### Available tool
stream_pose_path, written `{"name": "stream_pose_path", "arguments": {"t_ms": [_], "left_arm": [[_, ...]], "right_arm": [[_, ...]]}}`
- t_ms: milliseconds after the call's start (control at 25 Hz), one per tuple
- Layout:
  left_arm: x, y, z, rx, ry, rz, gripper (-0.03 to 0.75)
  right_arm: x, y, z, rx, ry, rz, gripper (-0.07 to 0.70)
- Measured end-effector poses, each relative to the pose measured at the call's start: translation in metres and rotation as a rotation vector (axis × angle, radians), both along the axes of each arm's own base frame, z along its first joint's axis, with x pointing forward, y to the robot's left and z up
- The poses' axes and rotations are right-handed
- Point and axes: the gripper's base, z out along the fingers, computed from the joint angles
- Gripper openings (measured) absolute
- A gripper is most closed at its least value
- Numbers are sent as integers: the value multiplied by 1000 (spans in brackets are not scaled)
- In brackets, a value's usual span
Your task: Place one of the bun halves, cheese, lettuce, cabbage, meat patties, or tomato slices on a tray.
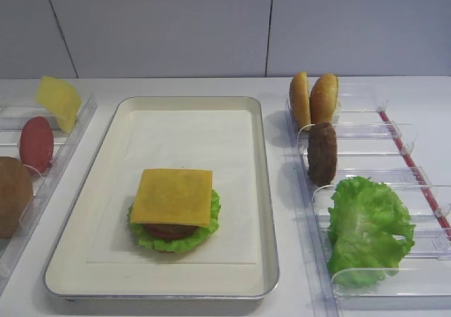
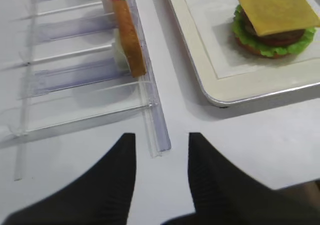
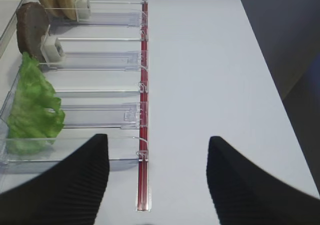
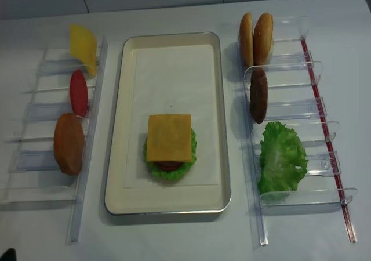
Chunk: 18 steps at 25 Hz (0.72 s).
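Both grippers are at the lower edge of their wrist views, holding nothing. Left gripper (image 2: 162, 180) is showing its two dark fingers spread over bare table, just below the end of the left clear rack (image 2: 90, 80); right gripper (image 3: 157, 180) is likewise standing with its fingers wide apart, over the table beside the right clear rack (image 3: 95, 60) with its red strip.

On the tray (image 1: 262, 190), low and left of centre in the overhead view, a stack is already sitting: a bun base at the bottom, a lettuce leaf (image 1: 144, 238) frilling out around it, a dark patty or tomato layer (image 1: 169, 230) that I cannot tell apart, and the orange cheese (image 1: 173, 196) lying flat on top.

Judging by that, a good part of the building is done. Waiting in the right rack are two bun halves (image 1: 313, 98) standing on edge at the upper right, a meat patty (image 1: 323, 153) below them, and a spare lettuce leaf (image 1: 366, 229) at the lower right. At the left edge, a pale yellow slice (image 1: 58, 100), a tomato slice (image 1: 36, 143) and a round brown bun-like piece (image 1: 13, 196) are also standing unused. The left arm is starting to move in toward the left rack right now, but the next item is not yet clear.
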Motion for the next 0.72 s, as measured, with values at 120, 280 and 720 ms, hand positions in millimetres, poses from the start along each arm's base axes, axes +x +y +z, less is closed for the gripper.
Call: {"name": "stream_pose_path", "arguments": {"t_ms": [120,280,720], "left_arm": [[3,-3,-7,-2,-4,-35,245],[9,-8,-10,10,-35,-101,245],[8,-12,-11,26,-43,-173,243]], "right_arm": [[0,0,0,0,-2,0,445],[0,0,0,1,-2,1,445],[0,0,0,1,-2,1,445]]}}
